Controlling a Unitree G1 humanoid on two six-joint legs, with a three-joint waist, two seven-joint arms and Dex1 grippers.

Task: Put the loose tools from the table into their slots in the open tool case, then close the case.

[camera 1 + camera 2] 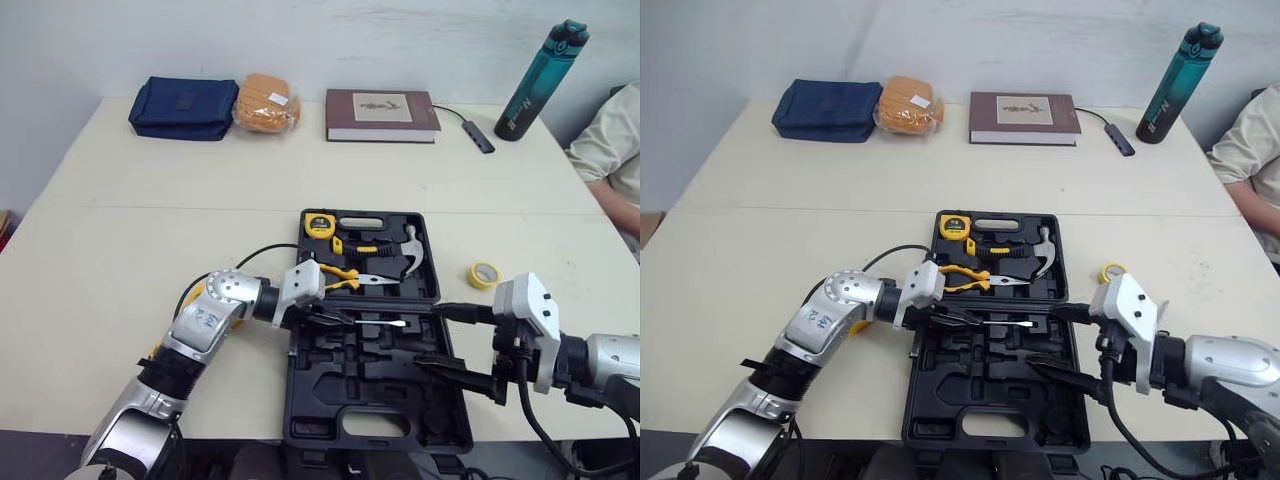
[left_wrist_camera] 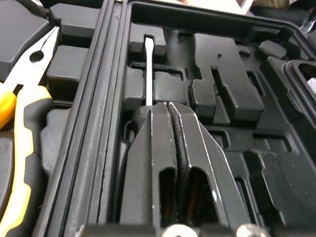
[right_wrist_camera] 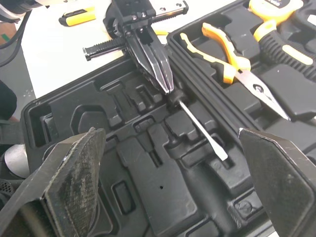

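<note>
**Seating the screwdriver.** The tool case [image 1: 296,400] lies open on the table [image 1: 150,230]. Its far half holds the tape measure [image 1: 319,224], the hammer [image 1: 405,255] and the yellow-handled pliers [image 1: 345,278]. The moulded slots of its near half are mostly bare.

The left gripper [image 1: 335,318] reaches in over the case's left edge. Its two fingers are pressed together on the handle end of the screwdriver [image 1: 380,322]. The bright shaft points toward the robot's right and lies along a narrow groove just beside the hinge line. Whether the handle is fully down in its recess cannot be told, as the fingers cover it.

The right gripper [image 1: 450,342] hovers at the case's right edge with its fingers spread wide, holding nothing.

The step in hand appears to be placing the screwdriver in its slot. The next move would likely call for a small downward press to bed the handle. The left fingers would then open and lift straight up, so the shaft is not dragged out of the groove.

A roll of yellow tape [image 1: 484,273] lies on the table just right of the case, and a yellow-and-black handle [image 3: 78,18] lies on the table near the left arm. More fetching therefore seems due before the case is closed.
</note>
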